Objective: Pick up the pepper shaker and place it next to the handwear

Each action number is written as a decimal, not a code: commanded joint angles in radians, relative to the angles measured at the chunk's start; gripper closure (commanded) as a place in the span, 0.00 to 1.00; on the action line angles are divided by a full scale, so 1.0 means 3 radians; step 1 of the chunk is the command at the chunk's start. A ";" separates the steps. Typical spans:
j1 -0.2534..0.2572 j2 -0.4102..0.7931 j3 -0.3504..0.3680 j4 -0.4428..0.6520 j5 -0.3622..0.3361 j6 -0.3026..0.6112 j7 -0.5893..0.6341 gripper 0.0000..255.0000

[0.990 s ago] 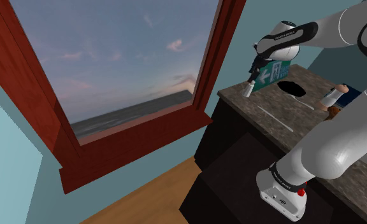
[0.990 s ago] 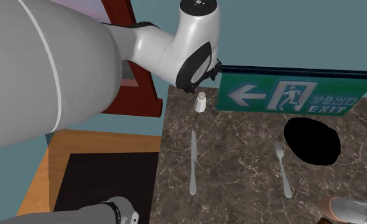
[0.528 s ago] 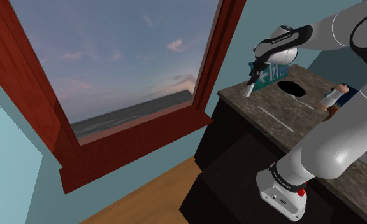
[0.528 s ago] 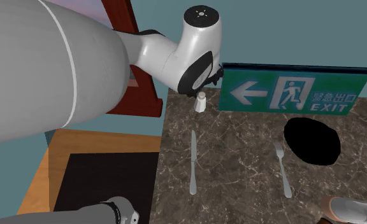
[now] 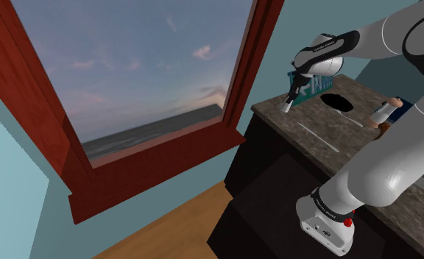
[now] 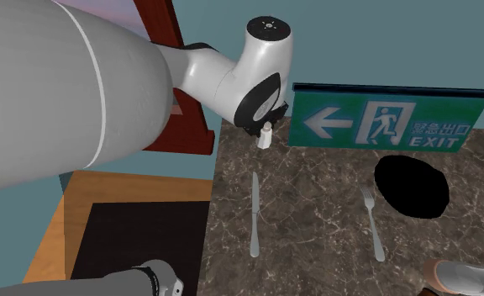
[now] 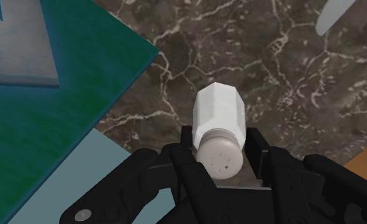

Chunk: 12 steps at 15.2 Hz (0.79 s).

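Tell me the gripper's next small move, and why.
Probably close the fingers on the white shaker. In the wrist view the gripper is open and straddles the shaker's cap, one finger on each side with slim gaps, so it isn't held yet. The shaker stands upright on the marble counter, so lifting now would likely leave it behind.

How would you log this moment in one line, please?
gripper: open, straddling pepper shaker | pepper shaker: upright on counter, not lifted

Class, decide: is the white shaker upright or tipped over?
Upright: the shaker stands base-down on the marble counter, with its holed cap pointing up toward the end effector.
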 commanded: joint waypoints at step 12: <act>0.0013 -0.0237 -0.0001 0.0131 -0.0213 -0.0319 0.0144 1.00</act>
